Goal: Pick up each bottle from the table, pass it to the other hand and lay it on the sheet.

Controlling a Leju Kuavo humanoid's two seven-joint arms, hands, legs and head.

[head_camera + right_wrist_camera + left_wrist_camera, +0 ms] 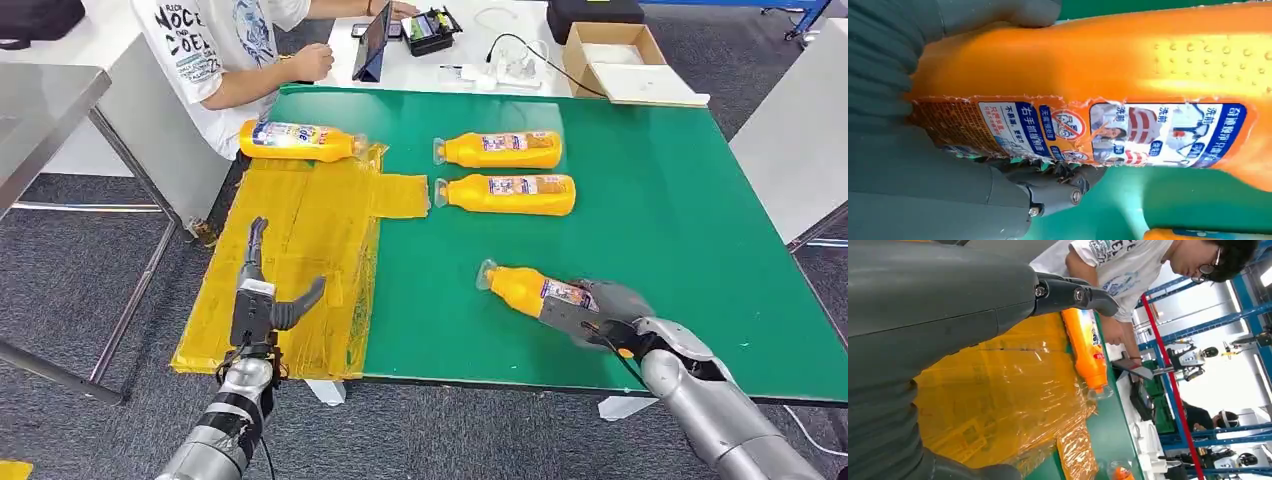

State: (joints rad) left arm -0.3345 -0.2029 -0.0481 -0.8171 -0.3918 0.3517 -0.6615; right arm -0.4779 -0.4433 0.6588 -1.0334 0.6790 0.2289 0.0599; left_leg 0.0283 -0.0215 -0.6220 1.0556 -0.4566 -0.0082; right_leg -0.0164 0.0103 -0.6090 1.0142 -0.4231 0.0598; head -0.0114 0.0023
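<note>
The right hand (600,305) is wrapped around the base end of an orange bottle (525,288) that lies on its side near the front of the green table (660,230), its clear cap pointing toward the yellow sheet (300,250); the right wrist view shows the fingers (1058,187) pressed against the label. 2 more bottles (500,150) (510,194) lie side by side farther back on the table, caps also toward the sheet. A 4th bottle (297,141) already rests along the sheet's far edge. The left hand (262,300) hovers over the sheet with fingers apart, holding nothing. Behind the table a person in a white shirt (215,50) sits beside a tablet (374,42) and a cardboard box (615,60).
</note>
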